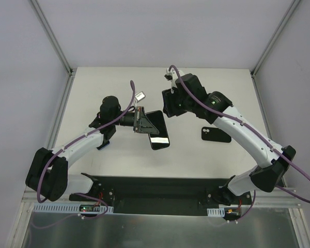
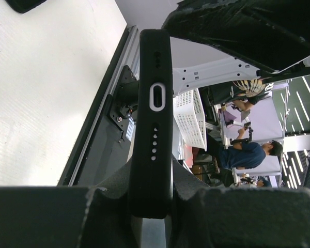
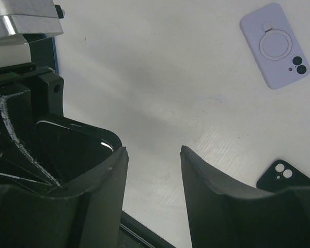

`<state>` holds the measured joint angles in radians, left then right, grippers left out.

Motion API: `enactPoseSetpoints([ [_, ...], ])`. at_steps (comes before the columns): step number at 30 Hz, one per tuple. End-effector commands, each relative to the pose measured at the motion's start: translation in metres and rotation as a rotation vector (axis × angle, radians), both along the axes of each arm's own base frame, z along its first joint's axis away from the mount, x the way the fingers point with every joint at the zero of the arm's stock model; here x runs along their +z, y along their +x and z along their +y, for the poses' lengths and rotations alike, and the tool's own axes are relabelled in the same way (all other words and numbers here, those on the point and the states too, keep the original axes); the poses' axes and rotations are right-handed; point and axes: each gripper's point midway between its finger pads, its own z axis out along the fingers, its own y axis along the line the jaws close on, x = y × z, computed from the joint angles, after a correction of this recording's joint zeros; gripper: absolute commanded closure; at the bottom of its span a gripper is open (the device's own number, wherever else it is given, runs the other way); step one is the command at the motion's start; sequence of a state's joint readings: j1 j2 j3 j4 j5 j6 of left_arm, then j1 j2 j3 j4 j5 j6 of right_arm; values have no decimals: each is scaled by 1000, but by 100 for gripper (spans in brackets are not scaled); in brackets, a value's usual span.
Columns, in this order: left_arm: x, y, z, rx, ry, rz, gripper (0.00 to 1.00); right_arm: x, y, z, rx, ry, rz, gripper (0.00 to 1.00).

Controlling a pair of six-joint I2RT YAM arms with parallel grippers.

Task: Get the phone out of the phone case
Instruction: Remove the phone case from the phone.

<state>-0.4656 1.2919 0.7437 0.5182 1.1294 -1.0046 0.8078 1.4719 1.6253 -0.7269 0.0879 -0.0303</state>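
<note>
two hands: left hand (image 1: 139, 120) grips phone (image 1: 159, 133), right hand (image 3: 154, 150) gapes.

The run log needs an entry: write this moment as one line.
left gripper: shut on cased phone | right gripper: open, empty, near phone's far end | extraction: not yet done

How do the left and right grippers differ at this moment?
The left gripper is shut on the cased phone, clamping its flat faces; the right gripper stands open with nothing between its fingers. The left gripper holds the phone, while the right gripper only sits close to its far end. Both have black fingers.
</note>
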Motion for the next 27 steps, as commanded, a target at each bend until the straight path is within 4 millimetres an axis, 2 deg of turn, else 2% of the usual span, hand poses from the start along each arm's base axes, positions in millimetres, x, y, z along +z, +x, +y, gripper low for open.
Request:
enactPoseSetpoints([
  [1, 35, -6, -2, -50, -77, -156, 100, 1, 3, 6, 21, 13, -13, 52],
  [8, 35, -6, -1, -51, -78, -159, 100, -1, 3, 8, 23, 18, -7, 52],
  [16, 31, -7, -1, -50, -74, -154, 100, 14, 0, 5, 20, 51, -37, 52],
  [22, 32, -7, -1, -52, -76, -158, 100, 16, -1, 4, 20, 58, -41, 53],
  [25, 34, -7, -1, -52, -78, -161, 100, 11, 1, 6, 21, 47, -32, 52],
  [27, 36, -8, -1, -55, -82, -167, 100, 1, 4, 7, 19, 22, -16, 52],
])
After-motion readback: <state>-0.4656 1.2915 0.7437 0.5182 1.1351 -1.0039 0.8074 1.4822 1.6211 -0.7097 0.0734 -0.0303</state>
